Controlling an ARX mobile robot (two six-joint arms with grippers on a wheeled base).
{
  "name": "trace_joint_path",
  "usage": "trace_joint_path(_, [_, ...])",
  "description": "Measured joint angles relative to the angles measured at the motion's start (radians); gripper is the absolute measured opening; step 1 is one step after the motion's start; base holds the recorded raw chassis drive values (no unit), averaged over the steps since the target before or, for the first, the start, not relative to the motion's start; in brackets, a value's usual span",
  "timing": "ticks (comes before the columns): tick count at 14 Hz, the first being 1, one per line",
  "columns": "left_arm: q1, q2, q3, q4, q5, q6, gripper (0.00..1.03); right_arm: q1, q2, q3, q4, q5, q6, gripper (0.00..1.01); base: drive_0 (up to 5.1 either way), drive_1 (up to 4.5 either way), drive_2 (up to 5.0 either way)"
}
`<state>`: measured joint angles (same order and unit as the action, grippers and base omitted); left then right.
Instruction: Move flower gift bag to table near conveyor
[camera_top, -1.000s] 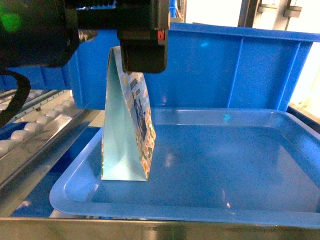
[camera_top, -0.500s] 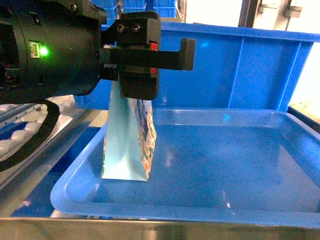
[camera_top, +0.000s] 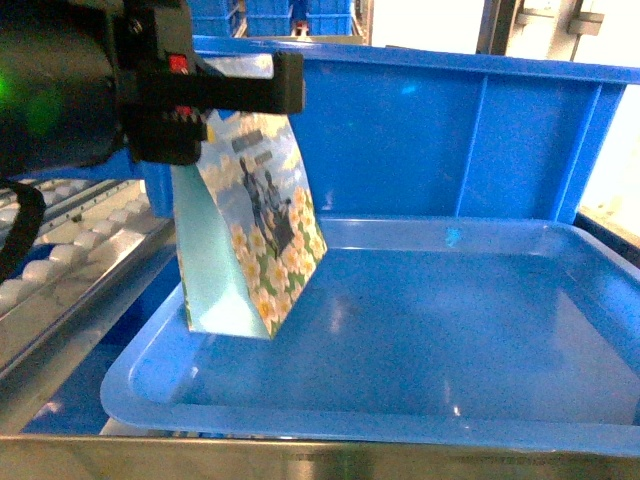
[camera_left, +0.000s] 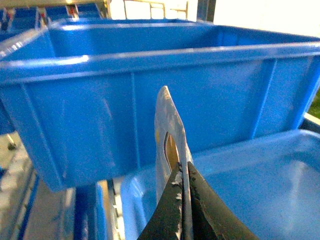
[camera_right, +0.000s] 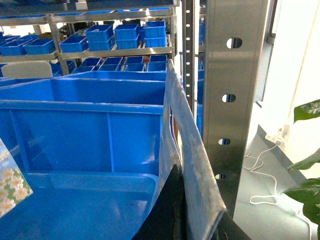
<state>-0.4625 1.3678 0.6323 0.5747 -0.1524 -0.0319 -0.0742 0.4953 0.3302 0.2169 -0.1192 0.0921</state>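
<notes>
Readable text: none in any view.
Flower gift bag (camera_top: 262, 225): a dark printed patch near the top of its front face may be lettering, but it is too blurred to read.
Blue bins (camera_right: 107, 34) on the shelves: no legible labels or numbers.
Steel post (camera_right: 234, 95): plain holes, no markings.

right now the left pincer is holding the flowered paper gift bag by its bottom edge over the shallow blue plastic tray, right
Not quite: the left pincer grips the flowered paper gift bag by its top edge, as the left wrist view shows. The bag does hang over the shallow blue plastic tray.
</notes>
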Motion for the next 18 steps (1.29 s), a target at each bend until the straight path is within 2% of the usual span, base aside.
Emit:
trace_joint_path(1, [0.011,-0.042,-0.025,0.073,-0.006,0.067,0.02,0.000,0.000,0.000,0.000,0.000,0.000,0.02,0.0,0.00,0.0])
trace_joint_path(2, [0.021,-0.083,-0.044,0.106,-0.014,0.096,0.02,0.000,0.000,0.000,0.000,0.000,0.000,0.02,0.0,0.00,0.0])
trace_joint_path(5, [0.035,-0.206,-0.091,0.133,-0.050,0.130,0.02,0.000,0.000,0.000,0.000,0.000,0.000,0.02,0.0,0.00,0.0])
trace_joint_path(7, [0.072,-0.358,-0.141,0.123,-0.099,0.141,0.02,0.000,0.000,0.000,0.000,0.000,0.000,0.02,0.0,0.00,0.0])
trace_joint_path(10, [0.109,-0.477,-0.216,0.106,-0.117,0.154,0.02,0.000,0.000,0.000,0.000,0.000,0.000,0.02,0.0,0.00,0.0])
trace_joint_path(12, [0.135,-0.538,-0.251,0.075,-0.111,0.160,0.02,0.000,0.000,0.000,0.000,0.000,0.000,0.02,0.0,0.00,0.0])
trace_joint_path(14, [0.191,-0.610,-0.298,0.043,-0.105,0.158,0.02,0.000,0.000,0.000,0.000,0.000,0.000,0.02,0.0,0.00,0.0])
trace_joint_path(16, [0.246,-0.647,-0.341,0.039,-0.088,0.149,0.02,0.000,0.000,0.000,0.000,0.000,0.000,0.02,0.0,0.00,0.0])
trace_joint_path(18, [0.277,-0.676,-0.366,0.026,-0.055,0.149,0.02,0.000,0.000,0.000,0.000,0.000,0.000,0.02,0.0,0.00,0.0])
